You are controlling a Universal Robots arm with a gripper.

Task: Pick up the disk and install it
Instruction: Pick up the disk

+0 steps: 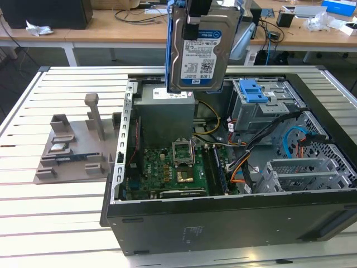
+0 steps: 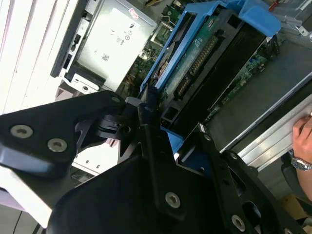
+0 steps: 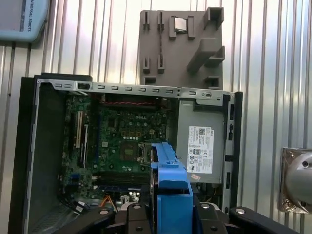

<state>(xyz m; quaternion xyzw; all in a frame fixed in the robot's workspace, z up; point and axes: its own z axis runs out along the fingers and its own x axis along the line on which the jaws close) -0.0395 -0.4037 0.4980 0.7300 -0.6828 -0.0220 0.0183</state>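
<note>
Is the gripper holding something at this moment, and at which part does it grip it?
Yes: the gripper holds the disk by its upper end, so that it hangs upright above the open computer case.

- The disk [image 1: 198, 53]: silver metal casing, dull sheen, edged in smooth blue plastic; its label [image 1: 202, 66] looks like glossy paper.
- The hand [image 2: 168, 126]: matt black, with bright metal screw heads [image 2: 171, 199].
- The tabletop [image 1: 50, 218]: smooth, pale ribbed metal.
- The computer case [image 1: 223, 223]: matt black outside, bare grey sheet metal within.
- The fixture [image 1: 56, 173]: matt grey plastic.
</note>
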